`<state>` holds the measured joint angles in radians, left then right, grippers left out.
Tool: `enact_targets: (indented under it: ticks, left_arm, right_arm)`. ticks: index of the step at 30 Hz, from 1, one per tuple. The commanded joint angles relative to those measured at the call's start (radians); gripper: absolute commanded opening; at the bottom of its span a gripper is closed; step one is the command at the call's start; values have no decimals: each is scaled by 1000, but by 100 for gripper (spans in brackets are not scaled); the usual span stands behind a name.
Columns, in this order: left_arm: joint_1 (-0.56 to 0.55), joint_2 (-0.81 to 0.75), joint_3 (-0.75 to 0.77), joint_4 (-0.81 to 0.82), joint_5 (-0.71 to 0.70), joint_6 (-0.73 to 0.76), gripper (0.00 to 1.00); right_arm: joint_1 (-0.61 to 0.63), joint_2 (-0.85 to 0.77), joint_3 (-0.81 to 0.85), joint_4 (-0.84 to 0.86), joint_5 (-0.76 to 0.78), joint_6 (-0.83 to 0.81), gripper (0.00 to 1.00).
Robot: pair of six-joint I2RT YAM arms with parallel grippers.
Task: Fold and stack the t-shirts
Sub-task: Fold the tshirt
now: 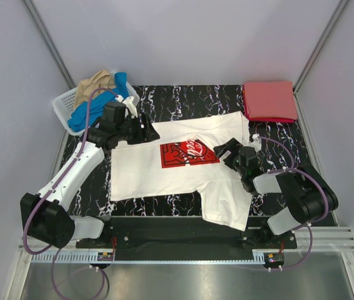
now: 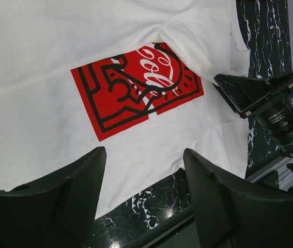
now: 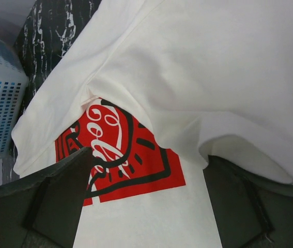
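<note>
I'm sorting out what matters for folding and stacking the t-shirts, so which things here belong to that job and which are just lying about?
Belongs to the job: white t-shirt with red print, spread out; folded red t-shirt, far right; blue t-shirt and tan t-shirt, heaped far left.
Just lying about: white lattice basket holding that heap; black marbled table.

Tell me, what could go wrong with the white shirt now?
1. A flap of the white shirt lies bunched over part of the red print. The open right hand might pinch two layers there and make a crooked fold.
2. One end of the shirt reaches past the near edge of the table, so a tug could drag it off.
</note>
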<state>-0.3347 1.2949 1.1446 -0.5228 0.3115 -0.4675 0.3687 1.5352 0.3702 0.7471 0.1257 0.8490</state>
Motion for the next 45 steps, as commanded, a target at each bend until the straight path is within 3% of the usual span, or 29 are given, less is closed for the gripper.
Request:
enact_targets:
  ticks: [1,13,17,22,24,27,31,36,41,45]
  left_arm:
    - [5,-5,29,33,26,10,67]
    - [5,6,4,47,18,12,66]
    - [5,7,-2,50,18,12,66]
    - [5,1,1,50,15,10,66]
    - [5,10,6,60,34,0,67]
    - [3,33,12,81,75,-20,67]
    - [3,44,23,87,87,-28,66]
    - [5,40,24,89,84,-26,66]
    - [5,35,10,87,81,-20,66]
    - [5,32,10,87,74,-14,66]
  right_arm:
    - [12,-21,21,124,-72,-33,93]
    - [12,-107,67,139,-184,-175,93]
    - [12,-113,84,81,-147,-179,93]
    - [13,-173,125,-269,-54,-42,87]
    - [13,-205,171,-524,5,65,85]
    - [18,-251,191,-693,40,137,81]
    - [16,-303,124,-701,115,208,77]
    - [19,-213,147,-698,103,246,69]
    - [21,-144,161,-634,124,239,50]
    - [21,-113,161,-574,158,205,49]
